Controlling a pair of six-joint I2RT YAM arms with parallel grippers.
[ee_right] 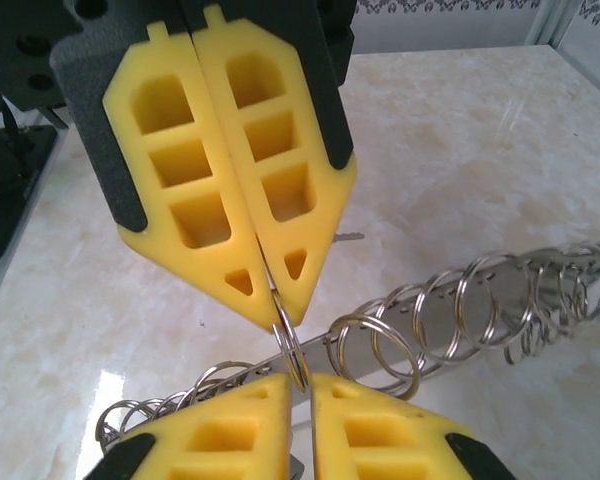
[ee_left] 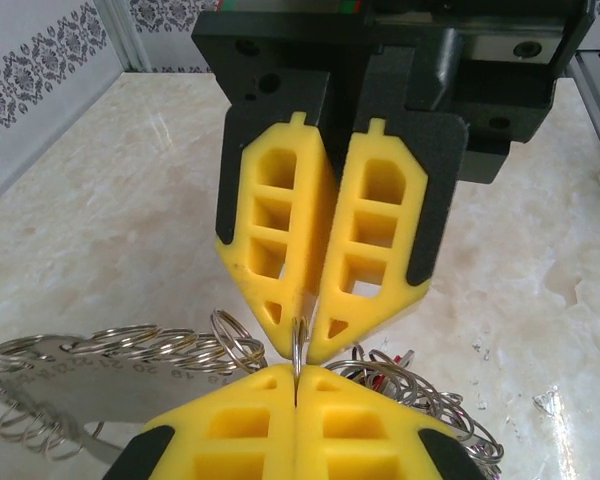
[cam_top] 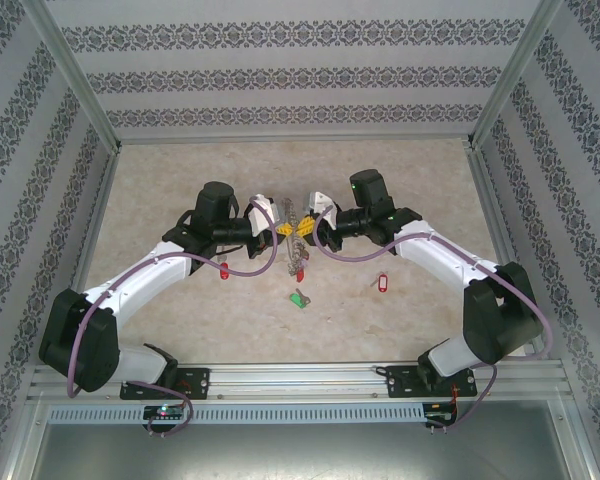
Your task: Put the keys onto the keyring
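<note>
Keyring (ee_right: 480, 300) at desk (cam_top: 180, 170) centre, caught between the two pincers' tips. Left pincer (ee_left: 296, 378) clenched on one small ring (ee_right: 288, 340) of it. Right pincer (ee_right: 302, 395): tips a sliver apart around that same ring; gripping or not, cannot tell. Solid red key (cam_top: 223, 270) lies on desk, left of centre; windowed red key (cam_top: 383, 284) right of centre. Green tag (cam_top: 299, 298) between them.

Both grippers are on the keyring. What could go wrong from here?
Left gripper pinches one small ring at its tips; right gripper looks slightly open around it: the keyring could slip. Red key and labelled key lie on the table, both grippers busy: fetching one means letting go.
</note>
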